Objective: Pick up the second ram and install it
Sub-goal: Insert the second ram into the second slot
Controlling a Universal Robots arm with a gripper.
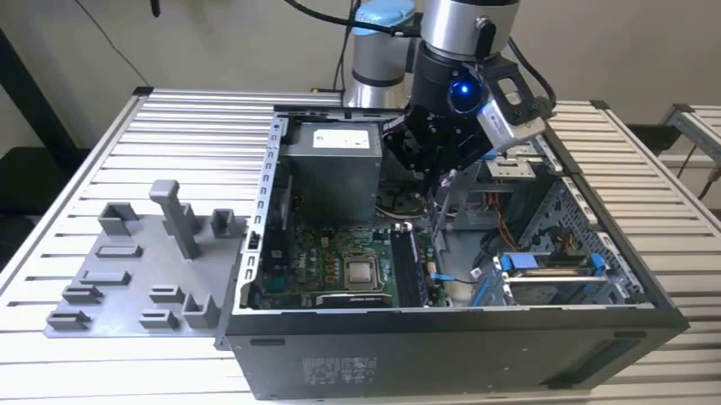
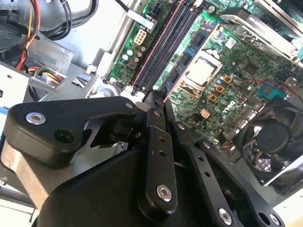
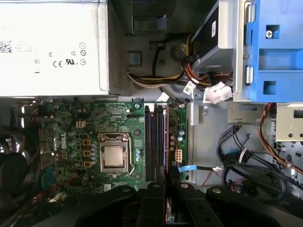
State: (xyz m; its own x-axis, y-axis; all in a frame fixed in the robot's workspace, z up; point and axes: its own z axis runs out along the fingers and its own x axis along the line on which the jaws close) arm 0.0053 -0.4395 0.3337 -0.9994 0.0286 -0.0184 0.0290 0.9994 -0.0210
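First wrist view: gripper (image 3: 168,183) narrowed, seemingly clamping the second ram (image 3: 168,209) above motherboard (image 3: 71,124)

The open computer case (image 1: 268,194) offers only a narrow shaft down to the memory slots (image 3: 156,142). The power supply (image 1: 333,160) walls it on the exterior view's left, and the drive cage (image 1: 512,169) and blue bracket (image 1: 546,263) on the right. Loose cables (image 3: 156,78) crowd one end of the slots, and a blue-tagged cable (image 3: 187,167) lies just beside them. The gripper (image 1: 440,164), fingers closed on the second ram (image 2: 189,54), occupies the gap above. Outside the case, the slatted surface (image 1: 181,126) lies open around the grey tray (image 1: 124,278).
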